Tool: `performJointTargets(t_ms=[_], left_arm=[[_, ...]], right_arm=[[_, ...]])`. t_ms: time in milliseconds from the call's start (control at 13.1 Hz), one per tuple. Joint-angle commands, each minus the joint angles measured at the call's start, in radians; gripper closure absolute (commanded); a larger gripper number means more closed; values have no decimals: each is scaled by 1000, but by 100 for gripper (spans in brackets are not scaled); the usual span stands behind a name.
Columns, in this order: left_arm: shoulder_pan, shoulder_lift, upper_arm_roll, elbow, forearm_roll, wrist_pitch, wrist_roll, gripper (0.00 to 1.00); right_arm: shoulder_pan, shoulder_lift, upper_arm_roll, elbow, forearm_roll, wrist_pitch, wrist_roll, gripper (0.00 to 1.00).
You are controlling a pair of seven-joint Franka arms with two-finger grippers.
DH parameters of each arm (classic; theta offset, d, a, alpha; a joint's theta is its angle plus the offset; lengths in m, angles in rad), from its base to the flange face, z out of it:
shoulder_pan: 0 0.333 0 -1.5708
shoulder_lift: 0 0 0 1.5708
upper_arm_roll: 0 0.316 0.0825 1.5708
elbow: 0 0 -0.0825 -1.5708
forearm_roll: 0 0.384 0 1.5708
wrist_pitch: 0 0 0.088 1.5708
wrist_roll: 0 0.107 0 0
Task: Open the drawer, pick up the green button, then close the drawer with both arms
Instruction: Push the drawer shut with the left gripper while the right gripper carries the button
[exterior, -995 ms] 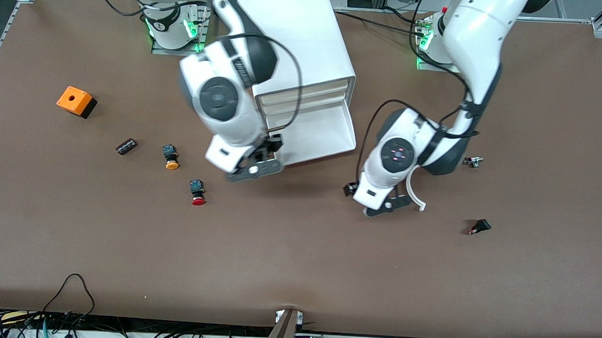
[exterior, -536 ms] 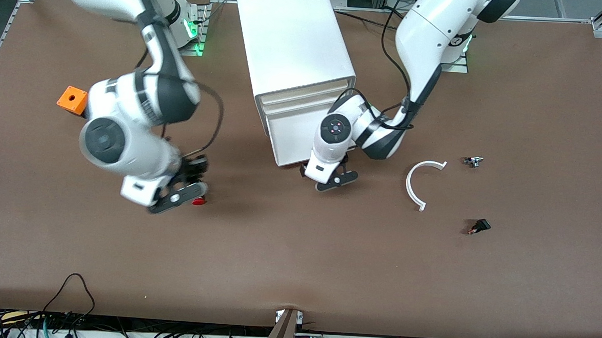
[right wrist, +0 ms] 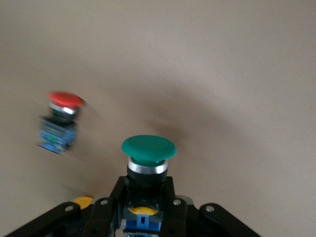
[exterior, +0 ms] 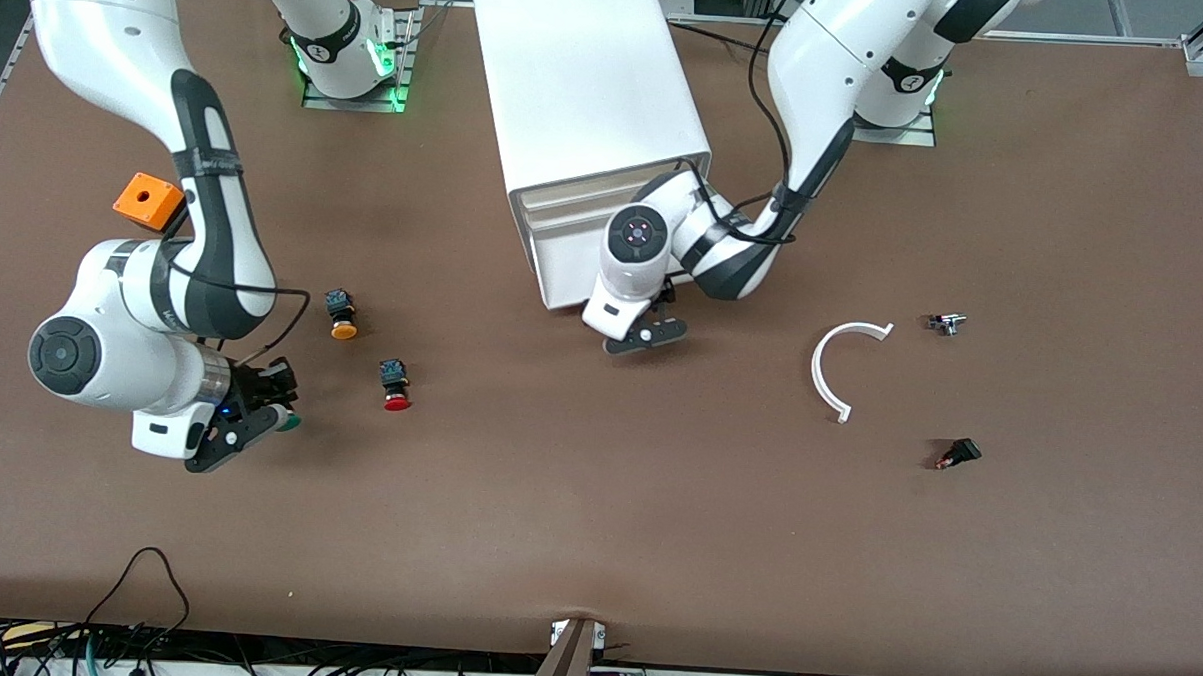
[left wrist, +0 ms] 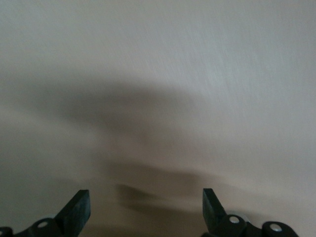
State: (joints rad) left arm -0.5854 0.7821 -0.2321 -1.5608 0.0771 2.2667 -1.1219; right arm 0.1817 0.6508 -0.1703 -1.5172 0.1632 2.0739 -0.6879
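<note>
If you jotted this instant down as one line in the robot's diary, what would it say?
right gripper: shut on green button, over table near red button | left gripper: open, at drawer front | drawer: still well open

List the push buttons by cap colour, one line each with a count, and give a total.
Green button, held in the right pincer: 1
Red button, lying on the table: 1
Yellow-orange button, lying on the table: 1
Total: 3
</note>
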Motion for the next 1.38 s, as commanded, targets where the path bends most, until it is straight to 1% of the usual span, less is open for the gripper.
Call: performJointTargets(t_ms=[0, 153, 306, 383, 536, 612, 689, 765, 842, 918, 995, 1148, 1301], left_arm=[[2, -12, -47, -24, -10, -21, 1, 0], [4, -14, -82, -24, -11, -47, -1, 0], [6, -14, -110, -24, -13, -73, 1, 0], [6, -12, -124, -28, -16, -81, 2, 0], [6, -10, -131, -44, -39, -81, 7, 0], [2, -9, -131, -48, -55, -81, 8, 0], [-2, -9, -131, -48, -77, -81, 14, 0], [-1, -9, -133, -48, -83, -79, 22, 0], [2, -9, -133, -47, -83, -79, 31, 0], [7, -10, -131, -44, -83, -79, 48, 0], [15, -14, -127, -38, -83, -81, 63, 0], [67, -23, -128, -31, -69, -82, 86, 0], [100, -41, -127, -30, -66, -94, 106, 0]], right_arm=[[-10, -98, -12, -206, 13, 121, -90, 92], [-17, -96, -44, -259, 16, 199, -175, 92], [-60, -77, -44, -265, 19, 227, -238, 91], [-71, -66, -44, -265, 21, 238, -260, 83], [-90, -48, -44, -265, 22, 247, -265, 73], [-91, -42, -44, -265, 22, 250, -263, 68], [-91, -40, -43, -265, 22, 250, -263, 67], [-91, -40, -43, -264, 22, 249, -263, 56], [-91, -42, -43, -259, 22, 247, -263, 15], [-91, -48, -41, -253, 21, 242, -265, 0], [-88, -54, -40, -245, 19, 239, -275, 0], [-93, -54, -40, -190, 21, 236, -341, 0], [-87, -72, -38, -158, 22, 204, -337, 0]])
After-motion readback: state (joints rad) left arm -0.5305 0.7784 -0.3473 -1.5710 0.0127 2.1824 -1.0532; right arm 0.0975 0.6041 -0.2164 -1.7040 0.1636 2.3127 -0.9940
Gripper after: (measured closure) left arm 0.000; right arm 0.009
